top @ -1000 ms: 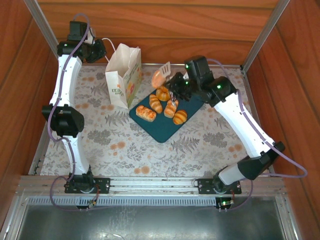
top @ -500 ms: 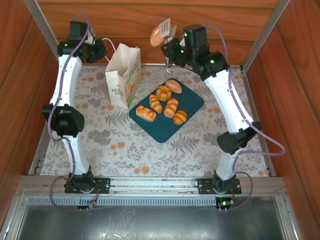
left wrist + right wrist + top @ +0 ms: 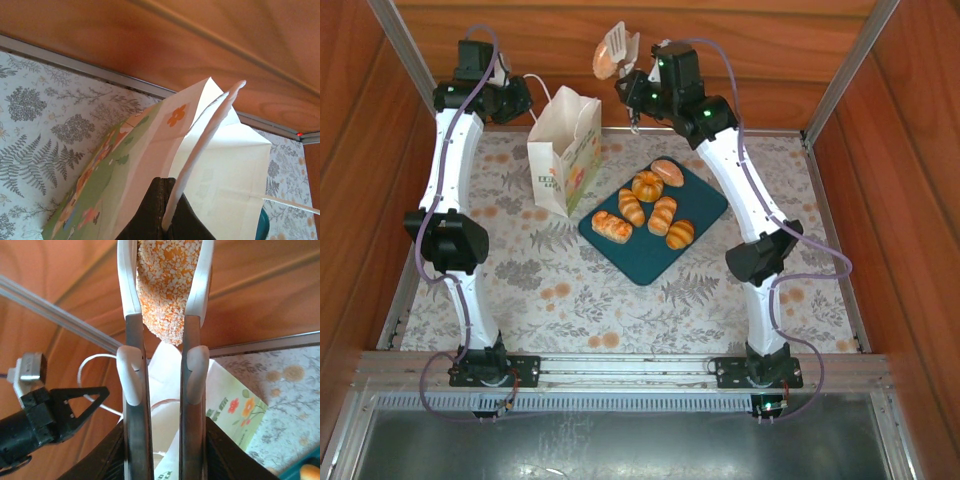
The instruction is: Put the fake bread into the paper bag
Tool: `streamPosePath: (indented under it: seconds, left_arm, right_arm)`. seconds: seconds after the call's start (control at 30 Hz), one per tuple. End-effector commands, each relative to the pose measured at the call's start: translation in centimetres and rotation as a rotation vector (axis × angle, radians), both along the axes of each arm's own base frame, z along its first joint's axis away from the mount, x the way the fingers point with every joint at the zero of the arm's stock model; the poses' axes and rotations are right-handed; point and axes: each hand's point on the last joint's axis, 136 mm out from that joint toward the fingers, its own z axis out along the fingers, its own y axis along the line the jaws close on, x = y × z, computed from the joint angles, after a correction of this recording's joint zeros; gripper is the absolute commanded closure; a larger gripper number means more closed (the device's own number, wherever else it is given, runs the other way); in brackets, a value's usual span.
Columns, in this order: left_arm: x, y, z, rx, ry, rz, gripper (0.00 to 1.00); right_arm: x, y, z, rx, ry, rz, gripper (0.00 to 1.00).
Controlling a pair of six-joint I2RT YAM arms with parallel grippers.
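Top external view: the right gripper [image 3: 636, 92] is clamped on the tongs [image 3: 623, 42], which pinch one bread [image 3: 605, 63] in the air near the open top of the paper bag [image 3: 563, 150]. The left gripper [image 3: 518, 100] is closed on the bag's handle. The other breads [image 3: 650, 212] lie on the teal tray [image 3: 705, 205].

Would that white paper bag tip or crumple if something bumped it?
Probably light and easy to tip: the paper bag stands tall on a narrow base. Its thin walls bow in the left wrist view, so a push would likely crumple them. The left fingers pinching its handle should help steady it.
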Motion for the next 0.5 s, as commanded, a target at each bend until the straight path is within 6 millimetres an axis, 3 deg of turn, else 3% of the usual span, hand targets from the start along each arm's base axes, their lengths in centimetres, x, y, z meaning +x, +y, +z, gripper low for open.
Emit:
streamPosePath:
  seconds: [0.0, 0.23, 0.47]
  left_arm:
    - [0.4, 0.4, 0.1, -0.017, 0.000, 0.006, 1.00]
    - [0.5, 0.5, -0.1, -0.015, 0.003, 0.007, 1.00]
    - [0.4, 0.6, -0.3, -0.014, 0.009, 0.010, 1.00]
  right_arm:
    - [-1.5, 2.7, 2.9, 0.024, -0.144, 0.117, 0.63]
    - [-2.3, 5.1, 0.3, 0.003, -0.102, 0.194, 0.62]
    - [-2.9, 6.2, -3.0, -0.042, -0.031, 0.237, 0.60]
